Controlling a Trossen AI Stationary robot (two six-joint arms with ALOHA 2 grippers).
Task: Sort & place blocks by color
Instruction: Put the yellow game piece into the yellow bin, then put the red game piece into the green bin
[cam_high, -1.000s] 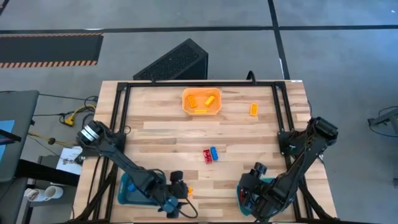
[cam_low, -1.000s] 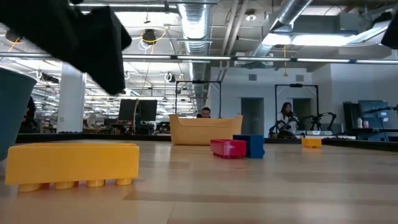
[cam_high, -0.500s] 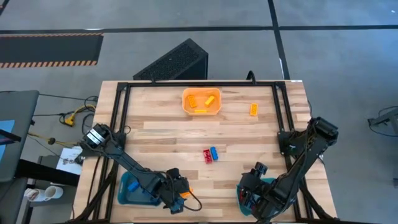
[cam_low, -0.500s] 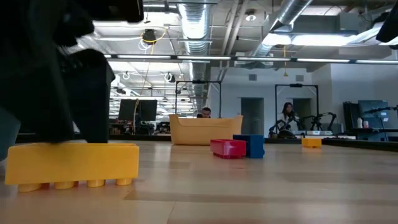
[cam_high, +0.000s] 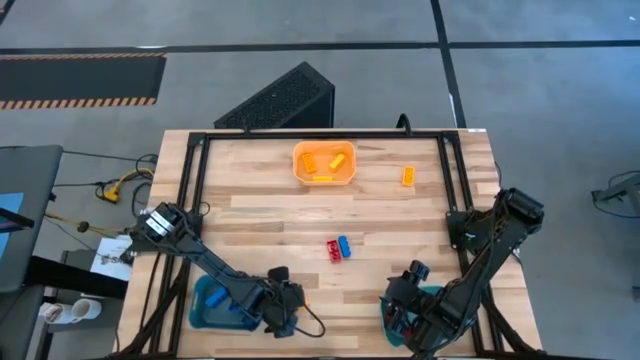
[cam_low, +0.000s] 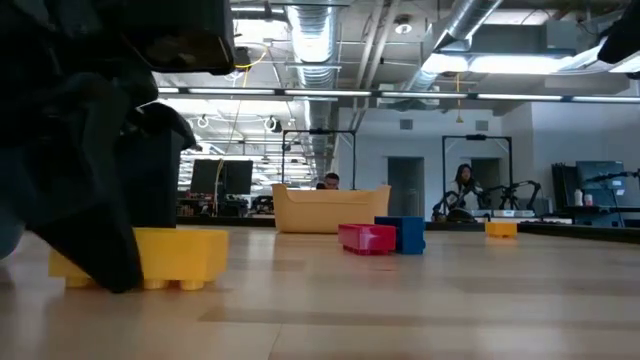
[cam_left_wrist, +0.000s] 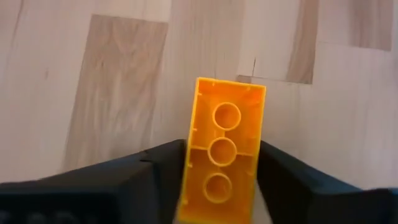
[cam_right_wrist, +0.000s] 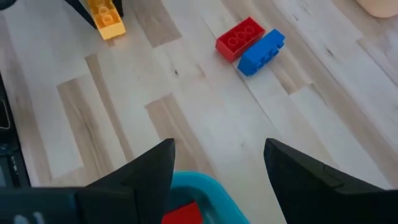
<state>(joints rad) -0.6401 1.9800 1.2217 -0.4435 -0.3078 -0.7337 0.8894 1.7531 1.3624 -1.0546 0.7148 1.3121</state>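
Now left claw (cam_left_wrist: 219, 180) down over yellow block (cam_left_wrist: 222, 152), fingers closed against its sides, block flat on counter (cam_low: 420, 300); right claw (cam_right_wrist: 217, 163) unchanged, open.

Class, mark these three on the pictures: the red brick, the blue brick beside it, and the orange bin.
red brick (cam_right_wrist: 240, 38), right wrist view, on its studded top.
blue brick (cam_right_wrist: 262, 51), right wrist view, on its long side face.
orange bin (cam_high: 297, 166), high view, on its left rim.
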